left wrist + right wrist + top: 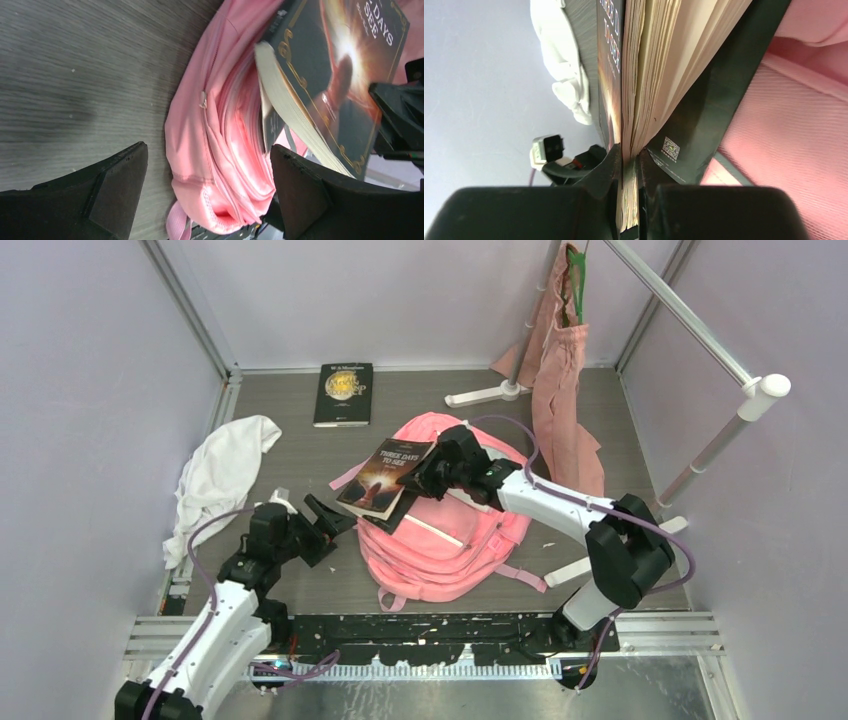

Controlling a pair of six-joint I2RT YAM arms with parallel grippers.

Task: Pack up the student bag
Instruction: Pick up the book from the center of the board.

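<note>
Student bag (455, 555): big and pink. It lies flat in the middle of the table (300, 445), a bit to the right. Its straps poke out at the near side.

Right claw (420, 482): shut tight on a book (385, 472). It pinches the book by one edge.

Book: dark cover with a bright glow and the words "Three Days to See". It is held up off the table and tilted. In the right wrist view the back cover spreads away from the pages.

Bag and right claw: the bag lies under the right claw and runs on to the right and toward the arm bases. The book hangs over the bag's far left edge. Whether the book touches the bag, I cannot tell.

Left claw (325, 520): wide open, with nothing in it. It is low over the table.

Bag and left claw: the bag lies just to the right of the left claw, near but apart. In the left wrist view the bag's folded pink edge with a small zip tab shows past the two fingers, and the book sits above it.

Second book (343, 393): dark, flat on the table at the far side, well apart from the bag.

White cloth (222, 478): a crumpled heap at the left side of the table.

Garment: dusty pink, hanging from a green hanger (577, 275) on the white rack (690, 318), behind the bag.
</note>
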